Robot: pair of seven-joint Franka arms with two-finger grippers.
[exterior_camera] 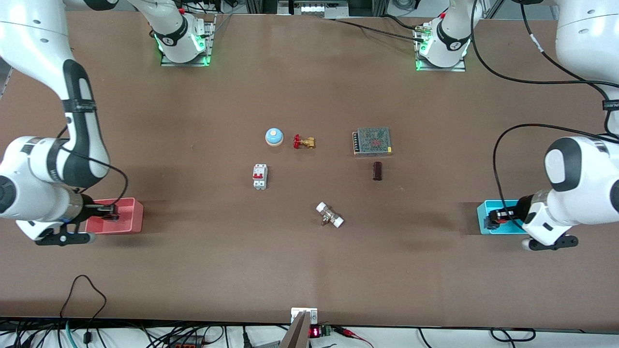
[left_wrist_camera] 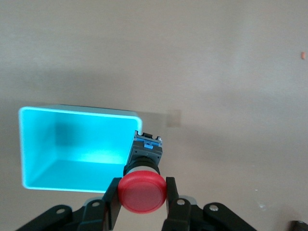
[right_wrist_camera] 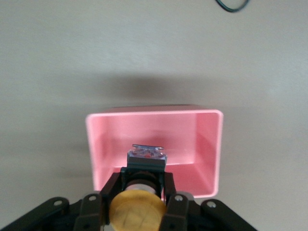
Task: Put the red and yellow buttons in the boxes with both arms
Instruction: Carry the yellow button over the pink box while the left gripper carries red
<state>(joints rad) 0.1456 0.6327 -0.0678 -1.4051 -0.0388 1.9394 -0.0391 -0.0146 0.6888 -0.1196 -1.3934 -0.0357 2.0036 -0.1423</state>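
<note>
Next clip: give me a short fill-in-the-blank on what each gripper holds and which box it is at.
1. The left gripper is shut on the button with the ____ cap.
2. That gripper is at the ____ box.
3. The right gripper is shut on the yellow button over the ____ box.
4. The bell on the table has a ____ dome.

Missing words: red; cyan; pink; blue

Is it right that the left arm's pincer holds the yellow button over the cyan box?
Not quite: the left pincer holds the red button, as the left wrist view shows. It does hang at the cyan box.
</note>
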